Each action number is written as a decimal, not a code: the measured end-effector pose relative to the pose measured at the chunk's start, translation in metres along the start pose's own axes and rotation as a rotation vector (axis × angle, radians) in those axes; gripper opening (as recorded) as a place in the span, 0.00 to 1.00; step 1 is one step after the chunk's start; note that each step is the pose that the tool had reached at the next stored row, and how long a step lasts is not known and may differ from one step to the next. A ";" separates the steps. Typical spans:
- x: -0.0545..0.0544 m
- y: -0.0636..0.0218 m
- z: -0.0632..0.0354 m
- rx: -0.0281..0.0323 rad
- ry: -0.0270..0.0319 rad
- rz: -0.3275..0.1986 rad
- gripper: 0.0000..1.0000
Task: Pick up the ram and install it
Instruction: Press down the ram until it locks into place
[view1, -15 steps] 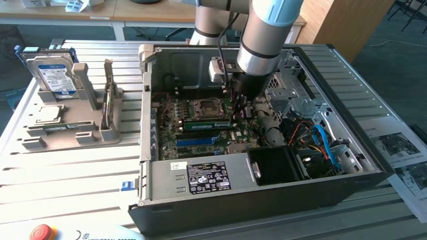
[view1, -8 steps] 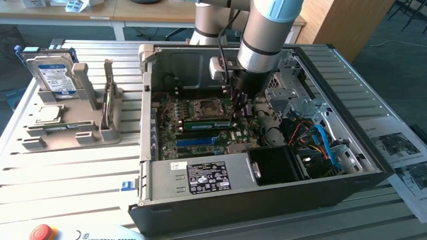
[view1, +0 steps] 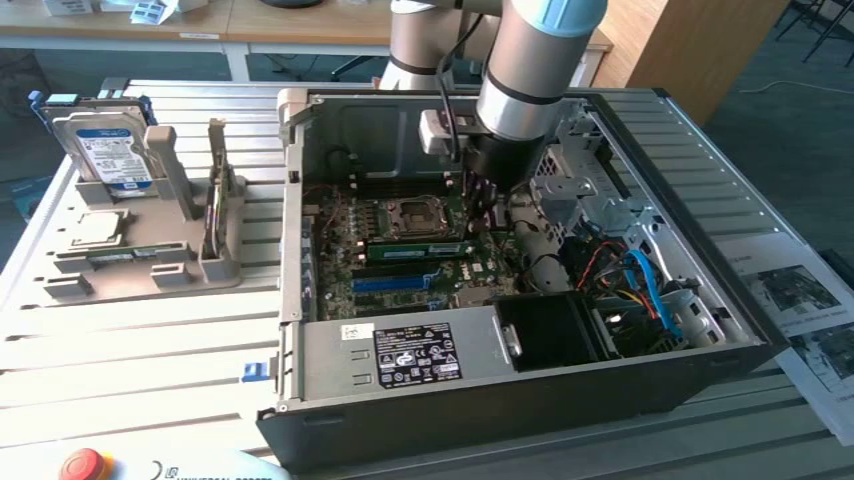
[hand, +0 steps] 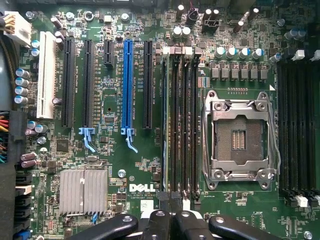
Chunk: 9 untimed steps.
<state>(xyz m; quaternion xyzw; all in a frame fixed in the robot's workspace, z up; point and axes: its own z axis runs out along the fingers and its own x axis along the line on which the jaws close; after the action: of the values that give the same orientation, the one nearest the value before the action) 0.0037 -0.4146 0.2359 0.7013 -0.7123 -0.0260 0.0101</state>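
- Ram stands edge-on in its slot, beside the socket.
- Gripper fingers pinched shut over its end (press straight down, I judge).

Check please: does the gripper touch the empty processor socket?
Apart. The wrist view shows the gripper by the memory slots, with green board between it and the processor socket.

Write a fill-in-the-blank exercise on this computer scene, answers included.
1. The white logo on the motherboard reads ____.
2. The processor socket holds no chip; it is ____.
3. The hard drive stands in the grey fixture, ____ the computer case.
4. Over the motherboard, the tool is ____.
Missing words: Dell; empty; outside; shut.
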 end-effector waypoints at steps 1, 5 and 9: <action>0.000 0.0000 0.0000 0.0000 0.0000 0.000 0.10; 0.000 0.0005 0.0000 0.0000 0.0000 0.000 0.10; 0.000 0.0065 0.0003 0.0004 0.0002 0.000 0.10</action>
<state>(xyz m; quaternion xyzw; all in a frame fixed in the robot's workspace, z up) -0.0028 -0.4147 0.2360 0.7013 -0.7123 -0.0258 0.0101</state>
